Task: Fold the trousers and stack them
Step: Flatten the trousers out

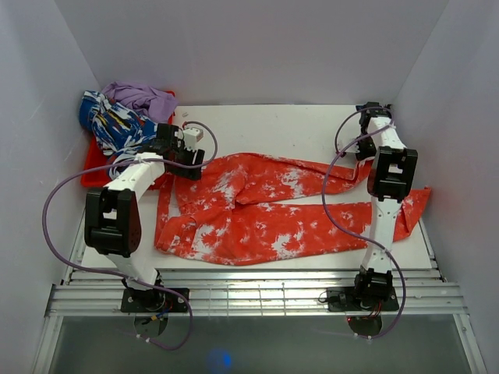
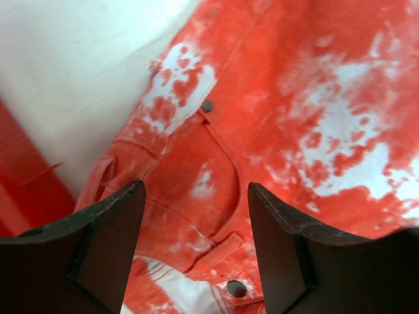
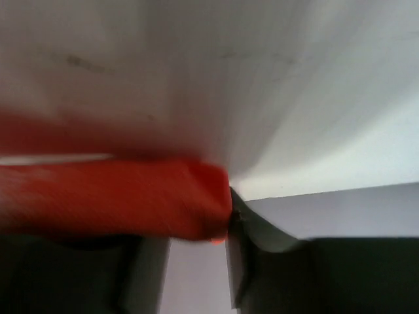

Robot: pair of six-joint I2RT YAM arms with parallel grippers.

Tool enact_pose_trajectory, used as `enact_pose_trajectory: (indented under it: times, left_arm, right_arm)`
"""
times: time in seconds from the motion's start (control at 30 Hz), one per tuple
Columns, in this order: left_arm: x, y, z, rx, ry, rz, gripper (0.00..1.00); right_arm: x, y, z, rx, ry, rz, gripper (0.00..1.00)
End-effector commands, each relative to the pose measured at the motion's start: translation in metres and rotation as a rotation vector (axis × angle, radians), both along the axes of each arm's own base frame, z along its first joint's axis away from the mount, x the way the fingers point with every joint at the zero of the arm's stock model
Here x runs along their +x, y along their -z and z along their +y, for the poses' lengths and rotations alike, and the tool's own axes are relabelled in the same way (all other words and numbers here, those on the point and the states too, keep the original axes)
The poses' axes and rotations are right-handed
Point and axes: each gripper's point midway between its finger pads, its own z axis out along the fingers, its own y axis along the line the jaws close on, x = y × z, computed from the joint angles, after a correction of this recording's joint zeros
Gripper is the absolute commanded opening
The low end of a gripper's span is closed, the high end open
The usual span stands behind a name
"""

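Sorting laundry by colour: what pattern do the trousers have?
The trousers are orange-red with white tie-dye blotches, clearest in top external view.

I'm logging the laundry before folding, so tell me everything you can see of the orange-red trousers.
The trousers are orange-red fabric with white tie-dye blotches, ribbed like corduroy up close, with a curved pocket and metal rivets near the waistband. They lie unfolded and rumpled on the white table, waistband left, both legs running right, splayed apart. The left gripper hovers open over the waistband. The right gripper is at the far leg's cuff; its grip is too blurred to judge.
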Motion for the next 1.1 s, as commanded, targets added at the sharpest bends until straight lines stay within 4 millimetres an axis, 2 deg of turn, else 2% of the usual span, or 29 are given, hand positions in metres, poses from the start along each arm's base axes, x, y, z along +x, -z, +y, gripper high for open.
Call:
enact_pose_trajectory:
  times: [0.0, 0.03, 0.07, 0.1, 0.13, 0.17, 0.23, 0.27, 0.3, 0.37, 0.43, 0.5, 0.53, 0.57, 0.6, 0.67, 0.7, 0.73, 0.8, 0.83, 0.87, 0.9, 0.93, 0.97, 1.0, 1.03, 1.07]
  left_arm:
    - [0.024, -0.023, 0.027, 0.107, -0.088, -0.078, 0.75]
    - [0.024, -0.027, 0.027, 0.114, -0.069, -0.074, 0.77]
    - [0.025, -0.026, 0.027, 0.136, -0.022, -0.071, 0.78]
    - [0.024, -0.027, 0.026, 0.140, 0.007, -0.070, 0.79]
    - [0.023, -0.029, 0.024, 0.145, 0.038, -0.063, 0.80]
    - [0.022, -0.029, 0.025, 0.159, 0.058, -0.057, 0.80]
    - [0.022, -0.017, 0.031, 0.210, 0.089, -0.010, 0.80]
    - [0.028, -0.018, 0.037, 0.246, 0.091, -0.011, 0.77]
    - [0.029, -0.008, 0.038, 0.275, 0.128, 0.012, 0.76]
    - [0.031, -0.001, 0.042, 0.308, 0.173, 0.030, 0.76]
    - [0.033, 0.015, 0.047, 0.349, 0.207, 0.069, 0.78]
    - [0.041, 0.018, 0.053, 0.391, 0.206, 0.086, 0.79]
    - [0.038, 0.031, 0.056, 0.405, 0.224, 0.135, 0.79]
    - [0.039, 0.035, 0.057, 0.413, 0.232, 0.149, 0.79]
    - [0.045, 0.033, 0.056, 0.417, 0.233, 0.144, 0.74]
    - [0.050, 0.038, 0.057, 0.418, 0.228, 0.148, 0.60]
    - [0.061, 0.030, 0.056, 0.415, 0.222, 0.118, 0.51]
    - [0.068, 0.026, 0.054, 0.412, 0.218, 0.102, 0.34]
    - [0.084, 0.027, 0.051, 0.407, 0.204, 0.086, 0.21]
    - [0.107, 0.008, 0.055, 0.440, 0.168, 0.023, 0.14]
    - [0.117, 0.018, 0.055, 0.445, 0.161, 0.030, 0.12]
    - [0.127, 0.016, 0.054, 0.448, 0.154, 0.011, 0.11]
    - [0.146, -0.001, 0.050, 0.442, 0.141, -0.046, 0.11]
    - [0.153, -0.001, 0.046, 0.422, 0.146, -0.061, 0.11]
    - [0.159, 0.008, 0.043, 0.415, 0.151, -0.060, 0.11]
    - [0.168, 0.007, 0.039, 0.409, 0.147, -0.092, 0.13]
    - [0.175, 0.006, 0.038, 0.404, 0.146, -0.114, 0.21]
  right_arm:
    - [-0.002, -0.031, -0.010, -0.051, 0.043, -0.090, 0.55]
    - [-0.005, -0.031, -0.007, -0.025, 0.049, -0.095, 0.71]
    - [-0.008, -0.044, -0.002, 0.006, 0.082, -0.126, 0.86]
    - [-0.008, -0.049, 0.005, 0.054, 0.088, -0.140, 0.99]
    - [-0.008, -0.057, 0.010, 0.086, 0.102, -0.163, 0.90]
    - [-0.013, -0.072, 0.014, 0.123, 0.140, -0.185, 0.90]
    - [-0.018, -0.083, 0.027, 0.205, 0.160, -0.201, 0.90]
    - [-0.023, -0.097, 0.032, 0.238, 0.194, -0.224, 0.90]
    - [-0.030, -0.098, 0.041, 0.292, 0.208, -0.208, 0.90]
    - [-0.042, -0.111, 0.051, 0.349, 0.240, -0.204, 0.90]
    - [-0.063, -0.111, 0.066, 0.440, 0.296, -0.148, 0.90]
    - [-0.085, -0.112, 0.081, 0.516, 0.339, -0.087, 0.90]
    - [-0.103, -0.110, 0.086, 0.534, 0.362, -0.024, 0.91]
    - [-0.114, -0.115, 0.091, 0.551, 0.374, -0.009, 0.94]
    - [-0.132, -0.102, 0.098, 0.578, 0.405, 0.052, 0.95]
    - [-0.155, -0.100, 0.107, 0.607, 0.432, 0.088, 0.98]
    - [-0.175, -0.084, 0.113, 0.622, 0.450, 0.156, 0.99]
    - [-0.182, -0.081, 0.116, 0.631, 0.468, 0.168, 1.00]
    - [-0.192, -0.074, 0.120, 0.649, 0.488, 0.180, 0.95]
    - [-0.201, -0.065, 0.122, 0.651, 0.508, 0.212, 0.94]
    - [-0.201, -0.062, 0.123, 0.657, 0.529, 0.209, 0.90]
    - [-0.203, -0.060, 0.126, 0.674, 0.542, 0.220, 0.87]
    - [-0.208, -0.056, 0.128, 0.679, 0.558, 0.240, 0.85]
    - [-0.210, -0.053, 0.130, 0.683, 0.588, 0.249, 0.82]
    - [-0.205, -0.048, 0.127, 0.675, 0.606, 0.224, 0.80]
    - [-0.203, -0.043, 0.123, 0.665, 0.629, 0.209, 0.79]
    - [-0.204, -0.034, 0.119, 0.652, 0.685, 0.209, 0.75]
